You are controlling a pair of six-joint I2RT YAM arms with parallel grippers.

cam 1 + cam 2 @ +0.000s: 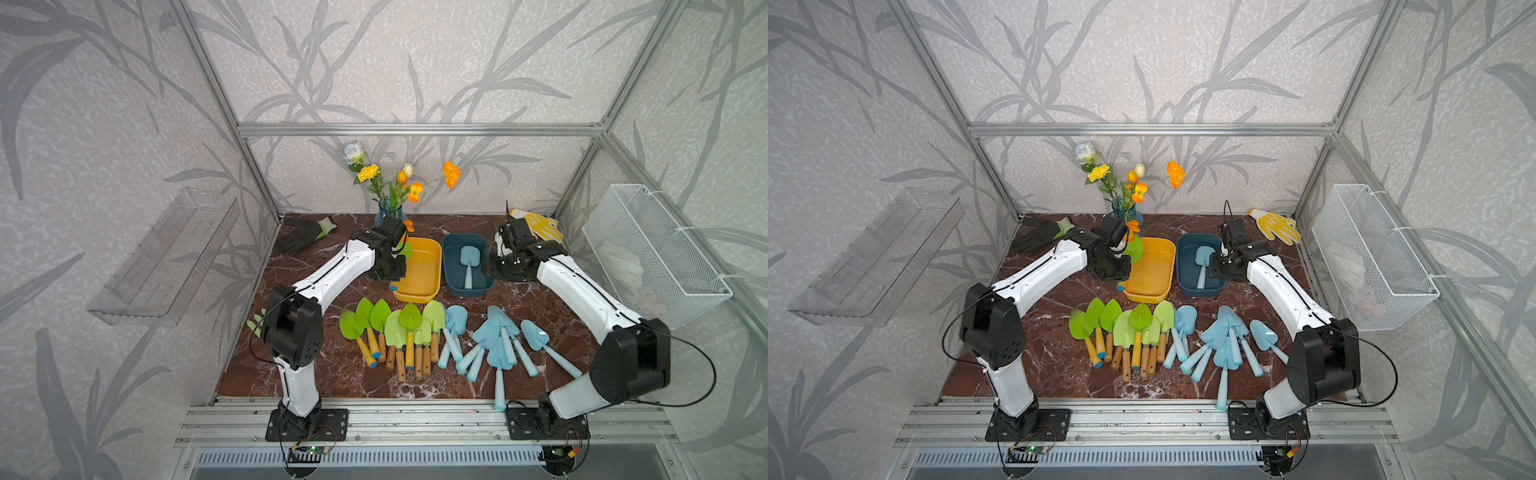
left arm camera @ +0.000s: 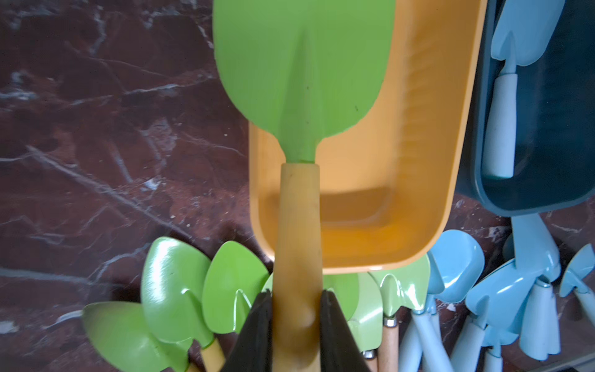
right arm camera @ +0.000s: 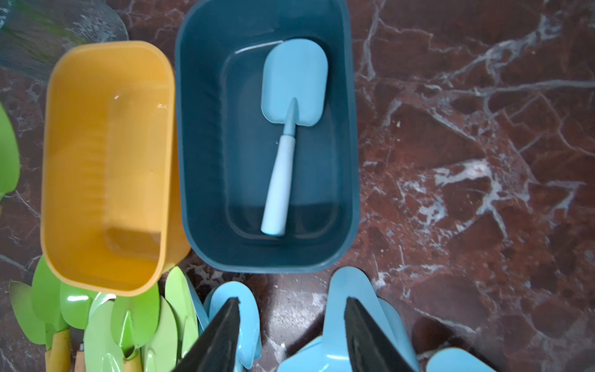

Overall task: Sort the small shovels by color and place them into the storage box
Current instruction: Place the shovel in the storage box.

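My left gripper (image 2: 296, 309) is shut on the yellow handle of a green-bladed shovel (image 2: 302, 74). Its blade hangs over the back left part of the yellow storage box (image 1: 424, 266), and its blue handle tip (image 1: 392, 287) points down. One pale blue shovel (image 3: 291, 106) lies inside the dark blue storage box (image 1: 451, 266). My right gripper (image 3: 292, 304) is open and holds nothing, beside that box's right wall and above the table. Several green shovels (image 1: 399, 332) and several pale blue shovels (image 1: 494, 340) lie in a row near the front.
A vase of flowers (image 1: 388, 212) stands behind the boxes. A black glove (image 1: 305, 232) lies back left and a yellow glove (image 1: 540, 226) back right. A green rake (image 1: 254, 326) peeks from behind the left arm. A wire basket (image 1: 648, 253) hangs on the right wall.
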